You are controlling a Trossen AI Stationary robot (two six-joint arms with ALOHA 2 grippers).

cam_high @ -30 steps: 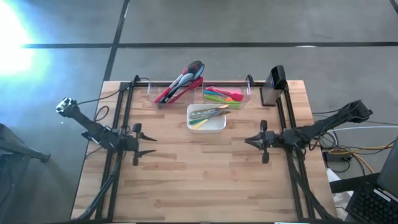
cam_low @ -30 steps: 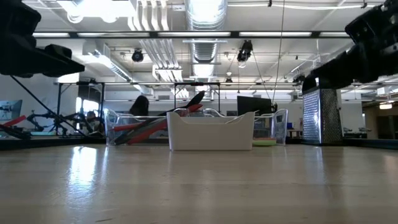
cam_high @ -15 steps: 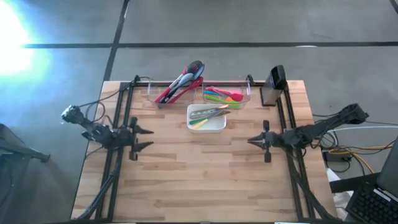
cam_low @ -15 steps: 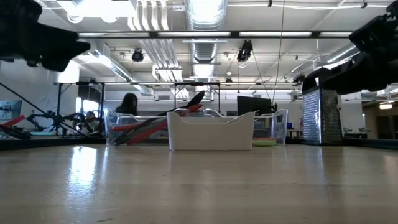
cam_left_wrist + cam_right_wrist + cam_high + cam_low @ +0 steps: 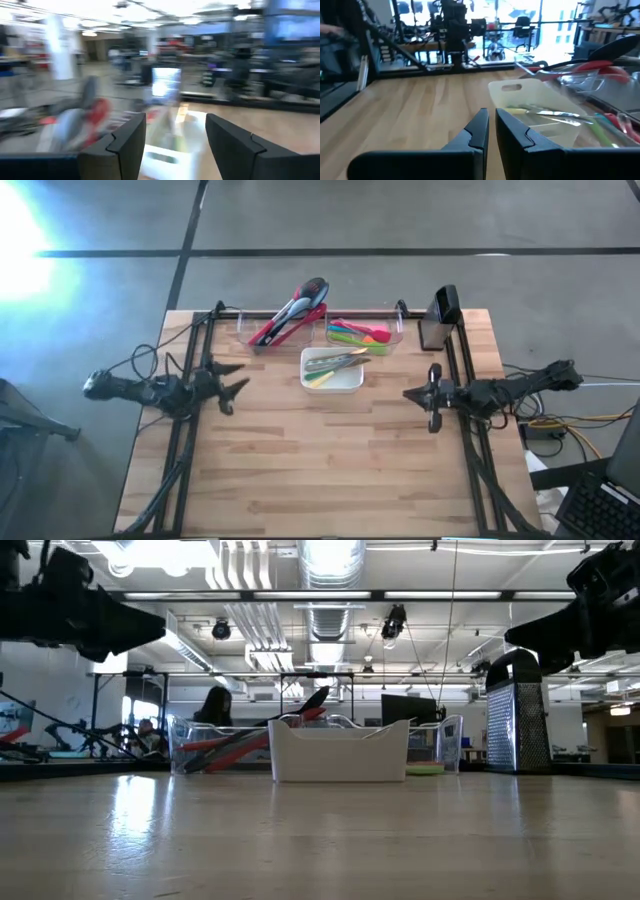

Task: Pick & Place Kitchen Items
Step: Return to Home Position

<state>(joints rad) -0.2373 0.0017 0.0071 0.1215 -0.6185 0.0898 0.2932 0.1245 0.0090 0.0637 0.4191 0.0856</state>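
Note:
The kitchen items lie in three containers at the table's far middle. Red and black long-handled utensils [image 5: 290, 318] stick out of a clear bin. Bright green, blue and pink ones [image 5: 358, 333] fill the clear bin beside it. A few slim utensils [image 5: 336, 362] rest in the white square dish [image 5: 332, 381]. My left gripper [image 5: 237, 378] hovers open at the table's left, pointing toward the dish [image 5: 167, 152]. My right gripper [image 5: 408, 393] hovers shut at the right, also facing the dish [image 5: 540, 107]. Neither holds anything.
A dark box grater [image 5: 441, 317] stands at the far right, beside the bins. Black frame rails [image 5: 190, 430] run along both sides of the table. Bare wood [image 5: 320, 460] spreads over the near half. In the low view, a person [image 5: 215, 705] sits in the room behind.
My left gripper has swung toward the table's far edge and turned from pointing rightward to facing the dish, rising a little, its arm folding back to the left. My right gripper has drawn back slightly toward the right edge and risen. Both gaps are unchanged.

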